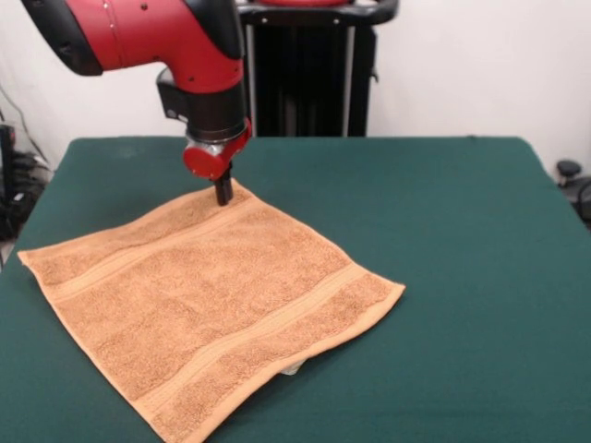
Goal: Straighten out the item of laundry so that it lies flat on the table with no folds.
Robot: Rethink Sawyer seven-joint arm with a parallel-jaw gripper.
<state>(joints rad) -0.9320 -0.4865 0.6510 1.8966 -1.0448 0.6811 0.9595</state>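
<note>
The pincer hangs straight down from the red and black arm, its dark tips pressed close together at the far corner of the towel. The tips look nearly closed, with no gap showing between them, and they meet the cloth right at its corner edge; whether they have pinched a bit of terry or only touch it cannot be told from here.

From that corner the towel spreads away from the pincer toward the camera, sitting as a diamond on the bench. Its two woven bands run slantwise, one close under the pincer, the other near the front edge. The cloth looks almost fully spread, with no plain folds; a small white tag peeks from under the front edge.

The towel lies on the camera's left half of the bench, almost wholly on the near side of the pincer. Any smoothing pull, I judge, would therefore go away from the towel's body, toward the pedestal, to tension it.
</note>
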